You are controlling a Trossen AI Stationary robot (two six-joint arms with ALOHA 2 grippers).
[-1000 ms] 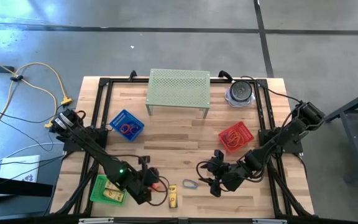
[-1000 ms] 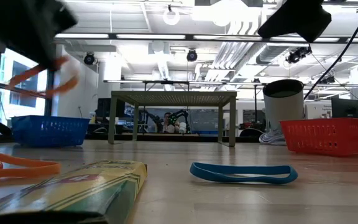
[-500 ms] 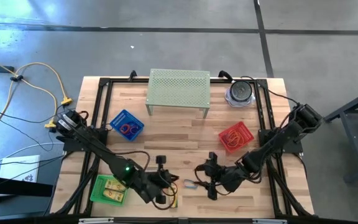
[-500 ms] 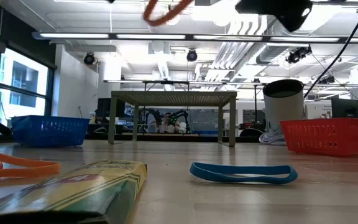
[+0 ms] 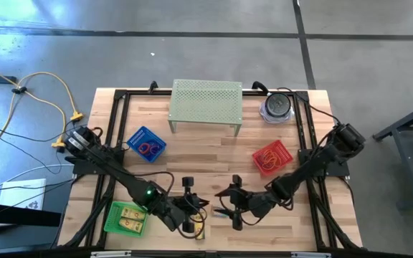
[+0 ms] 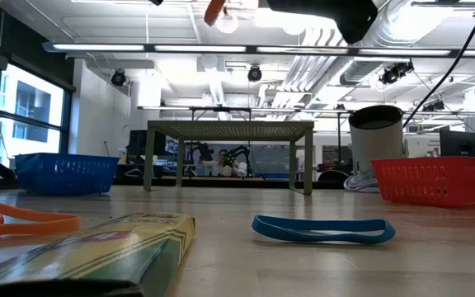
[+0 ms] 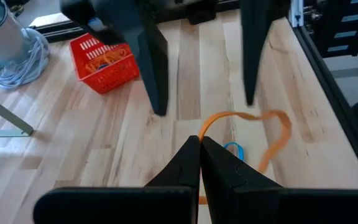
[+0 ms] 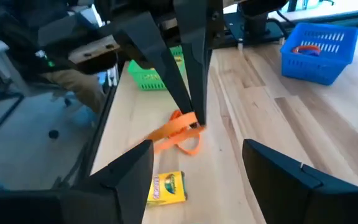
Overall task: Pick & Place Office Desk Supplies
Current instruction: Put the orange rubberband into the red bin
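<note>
My left gripper (image 5: 201,203) is shut on an orange rubber band (image 7: 272,127) above the table's near middle. My right gripper (image 5: 224,198) faces it from the right, open, its fingers (image 7: 156,74) standing on either side of the band's loop without touching it. In the right wrist view the band (image 8: 178,135) dangles from the left fingertips. A blue band (image 6: 320,229) lies flat on the wood below the two grippers, beside a yellow crayon box (image 8: 166,186). Another orange band (image 6: 23,221) lies on the table at the low view's left. My left gripper pinches one end of the orange band's loop (image 7: 205,132) between its two shut fingertips. The fingers slant down from the table's left toward the right gripper. The rest of the band hangs slack beyond the tips, lifted clear of the table.
A red basket (image 5: 272,158) holding bands stands at the right and a blue basket (image 5: 145,142) at the left. A green basket (image 5: 125,218) is near the front left. The pale green perforated stand (image 5: 206,102) and a grey cup (image 5: 277,106) are at the back.
My left gripper has risen and gone toward the table's right, tipping up nearer to level and carrying the orange band clear of the table. My right gripper has gone left toward it, staying open.
</note>
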